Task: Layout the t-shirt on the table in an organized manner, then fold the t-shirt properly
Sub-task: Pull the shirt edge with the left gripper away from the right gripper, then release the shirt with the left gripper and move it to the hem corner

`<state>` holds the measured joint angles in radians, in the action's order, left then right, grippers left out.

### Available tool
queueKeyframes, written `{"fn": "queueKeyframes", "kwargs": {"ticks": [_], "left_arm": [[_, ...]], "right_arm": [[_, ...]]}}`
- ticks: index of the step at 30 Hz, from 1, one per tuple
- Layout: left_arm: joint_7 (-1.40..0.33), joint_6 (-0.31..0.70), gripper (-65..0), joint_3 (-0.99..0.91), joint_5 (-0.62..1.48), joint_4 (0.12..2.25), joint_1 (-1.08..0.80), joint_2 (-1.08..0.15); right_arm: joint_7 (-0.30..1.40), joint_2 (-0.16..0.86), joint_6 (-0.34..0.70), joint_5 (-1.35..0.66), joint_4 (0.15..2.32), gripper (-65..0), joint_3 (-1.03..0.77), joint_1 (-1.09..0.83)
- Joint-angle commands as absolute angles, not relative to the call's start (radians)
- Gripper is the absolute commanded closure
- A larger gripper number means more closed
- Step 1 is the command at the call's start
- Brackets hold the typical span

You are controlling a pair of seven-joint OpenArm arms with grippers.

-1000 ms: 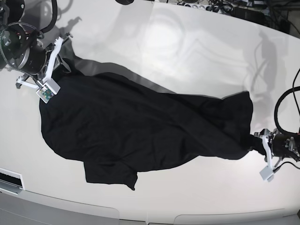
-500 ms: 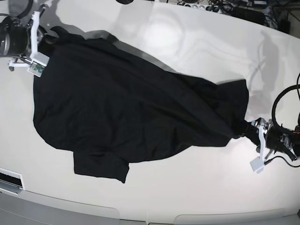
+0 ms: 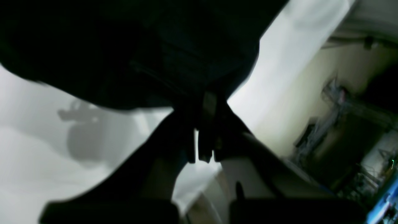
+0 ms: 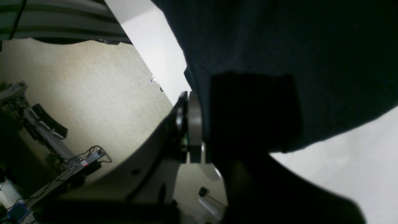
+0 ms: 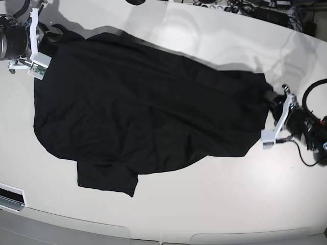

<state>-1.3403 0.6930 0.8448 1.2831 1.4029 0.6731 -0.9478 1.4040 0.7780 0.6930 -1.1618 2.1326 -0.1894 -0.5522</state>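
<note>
Since half a second ago, our left gripper (image 5: 272, 98) has carried its corner of the plain black, soft-fabric short-sleeved t-shirt (image 5: 138, 107) up and back, so the far right edge now sits higher on the big glossy white tabletop (image 5: 204, 204), while our right gripper (image 5: 45, 35) has barely shifted at the top left. We see the shirt spread wide between both grippers, matte and gently creased, one sleeve (image 5: 104, 178) sticking out at the lower left. The left wrist view — blurred — shows the fingers (image 3: 205, 124) clenched on a bunched hem (image 3: 174, 62). The right wrist view shows pads (image 4: 194, 127) pinched on cloth (image 4: 279, 46) hanging over one finger, beige floor beyond.
</note>
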Motion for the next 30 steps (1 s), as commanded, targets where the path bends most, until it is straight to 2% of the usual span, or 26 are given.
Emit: {"fn": "queueKeyframes", "kwargs": {"ticks": [1, 8, 22, 23, 24, 26, 27, 28, 30], "left_arm": [[-1.344, 0.698, 0.0, 0.851, 1.293, 1.438, 0.698, -0.985], [-1.396, 0.698, 0.0, 0.930, 1.484, 1.537, 0.686, -1.063], [-1.396, 0.698, -0.1, 0.934, 1.484, 1.536, 0.487, -1.067], [-1.396, 0.698, -9.4, 0.933, 1.484, 1.536, 0.495, -1.067], [-1.396, 0.698, -20.1, 0.933, 1.484, 1.536, 0.505, -1.068], [-1.396, 0.698, -36.9, 0.933, 1.484, 1.536, 0.537, -1.071], [-1.396, 0.698, -39.9, 0.933, 1.484, 1.536, 0.556, -1.076], [-1.396, 0.698, -40.1, 0.930, 1.484, 1.536, 0.578, -1.081], [-1.396, 0.698, -40.0, 0.902, 1.484, 1.536, 0.614, -1.085]], "right_arm": [[1.396, 0.798, 0.698, -1.174, 2.147, 0.0, -0.197, -0.551], [1.396, 0.798, 0.698, -1.175, 2.147, 0.0, -0.197, -0.551], [1.396, 0.798, 0.698, -1.230, 2.147, 0.0, -0.197, -0.573], [1.396, 0.798, 0.698, -1.231, 2.147, 0.0, -0.197, -0.573], [1.396, 0.798, 0.698, -1.231, 2.147, -2.6, -0.197, -0.573], [1.396, 0.798, 0.698, -1.231, 2.147, -12.6, -0.197, -0.570], [1.396, 0.798, 0.698, -1.231, 2.147, -17.4, -0.197, -0.568], [1.396, 0.798, 0.698, -1.231, 2.147, -21.2, -0.197, -0.567], [1.396, 0.798, 0.698, -1.231, 2.147, -22.9, -0.197, -0.568]]}}
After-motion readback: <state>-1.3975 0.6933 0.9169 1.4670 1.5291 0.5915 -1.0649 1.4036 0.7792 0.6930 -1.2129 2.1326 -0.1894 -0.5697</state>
